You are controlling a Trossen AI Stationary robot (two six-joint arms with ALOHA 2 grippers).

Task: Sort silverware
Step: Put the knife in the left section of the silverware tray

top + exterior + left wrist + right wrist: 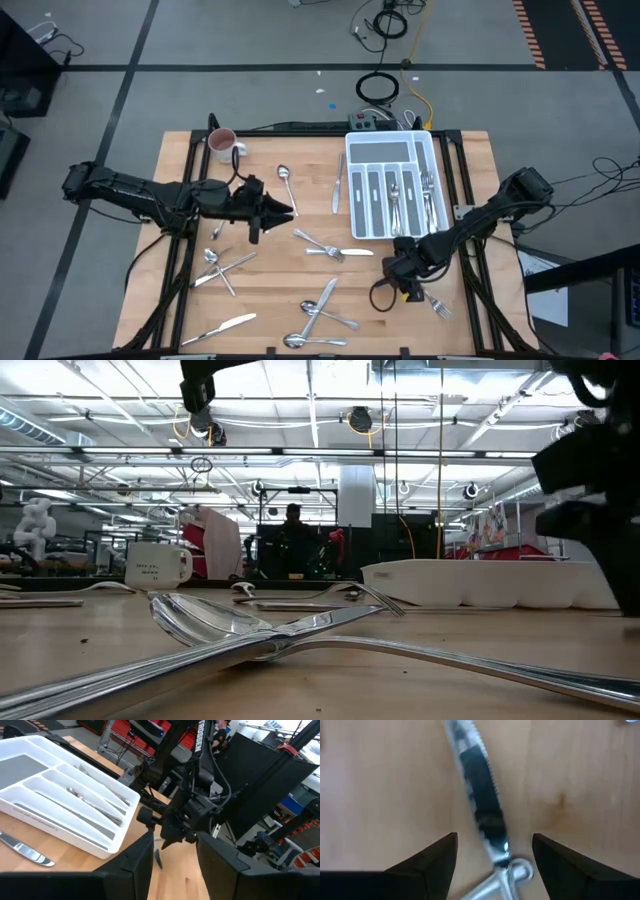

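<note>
Straddling a knife (480, 800) lying lengthwise between its fingers, right gripper (495, 865) is partly open.

right gripper (492, 857) has another utensil's handle crossing the knife (480, 795); tray (392, 185) walls it off behind

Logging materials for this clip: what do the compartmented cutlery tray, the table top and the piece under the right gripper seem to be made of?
The white compartmented cutlery tray looks like matte moulded plastic: thin, rounded walls. The pale table top looks like wood, with grain and a knot. The slim serrated knife, lying between the open right gripper's fingers, looks like polished metal, mirror-bright.
</note>
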